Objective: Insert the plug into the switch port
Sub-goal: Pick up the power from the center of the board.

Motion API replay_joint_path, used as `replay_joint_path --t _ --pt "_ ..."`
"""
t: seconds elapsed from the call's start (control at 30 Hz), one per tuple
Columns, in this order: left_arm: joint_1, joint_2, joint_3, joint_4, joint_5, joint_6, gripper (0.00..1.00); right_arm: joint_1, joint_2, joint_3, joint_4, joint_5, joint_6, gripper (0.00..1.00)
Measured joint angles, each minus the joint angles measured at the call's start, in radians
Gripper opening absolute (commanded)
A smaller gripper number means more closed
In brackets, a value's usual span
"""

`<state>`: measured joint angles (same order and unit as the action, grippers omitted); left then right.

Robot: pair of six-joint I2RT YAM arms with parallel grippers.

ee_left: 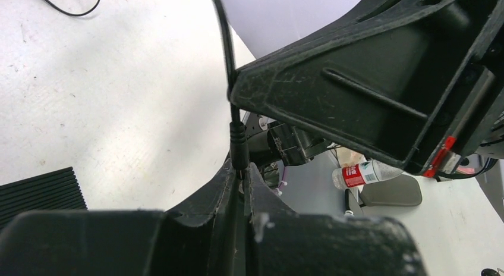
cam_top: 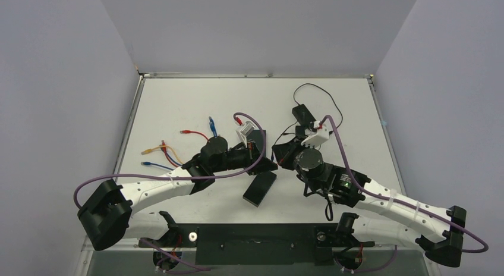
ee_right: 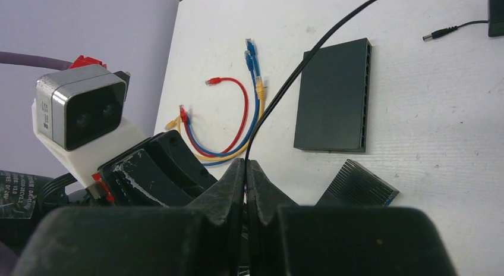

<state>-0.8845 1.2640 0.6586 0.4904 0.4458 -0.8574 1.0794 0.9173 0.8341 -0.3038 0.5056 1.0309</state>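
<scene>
In the left wrist view the black barrel plug (ee_left: pixel 239 146) stands on end, its tip pinched between my left gripper (ee_left: pixel 242 172), which is shut on it. Its thin black cable (ee_right: pixel 279 94) rises from my right gripper (ee_right: pixel 246 164), whose jaws are shut tight on it. Seen from above, the left gripper (cam_top: pixel 268 163) and the right gripper (cam_top: pixel 280 152) meet at the table's middle. The switch (ee_right: pixel 333 103), a flat dark box, lies on the table beyond the right fingers and shows from above as a black box (cam_top: pixel 260 188) just behind the left gripper.
A ribbed black block (ee_right: pixel 358 185) lies close by the right fingers. Red, blue and yellow patch cables (cam_top: pixel 172 150) are spread at the left. A black power brick (cam_top: pixel 303 115) with looped lead sits behind the right wrist. Another loose barrel plug (ee_right: pixel 437 34) lies to the right of the switch.
</scene>
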Motion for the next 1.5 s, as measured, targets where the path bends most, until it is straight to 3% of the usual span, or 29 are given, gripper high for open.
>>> replay_joint_path --t 0.1,0.23,0.37,0.53,0.97,1.23,1.4,1.5 --pt "0.005 -0.006 0.0 -0.008 0.0 0.006 0.0 0.002 -0.021 -0.005 -0.004 0.004 -0.002 0.03" --pt "0.019 -0.032 0.0 -0.038 0.004 0.021 0.0 0.002 -0.058 -0.021 -0.016 0.003 -0.009 0.29" --pt "0.04 -0.054 0.0 -0.072 0.017 0.04 0.0 0.002 -0.083 -0.021 -0.048 0.003 -0.035 0.44" --pt "0.058 -0.068 0.001 -0.146 0.073 0.083 0.0 0.003 -0.136 -0.022 -0.098 0.002 -0.104 0.47" --pt "0.106 -0.123 0.172 -0.613 0.322 0.291 0.0 0.03 -0.084 0.16 -0.239 -0.122 -0.462 0.55" --pt "0.108 -0.166 0.244 -0.869 0.42 0.409 0.0 0.272 0.005 0.224 -0.277 -0.169 -0.802 0.61" --pt "0.107 -0.175 0.246 -0.955 0.453 0.442 0.0 0.467 0.024 0.227 -0.288 -0.172 -1.073 0.62" --pt "0.101 -0.177 0.246 -0.99 0.461 0.455 0.0 0.524 0.021 0.227 -0.299 -0.172 -1.214 0.62"
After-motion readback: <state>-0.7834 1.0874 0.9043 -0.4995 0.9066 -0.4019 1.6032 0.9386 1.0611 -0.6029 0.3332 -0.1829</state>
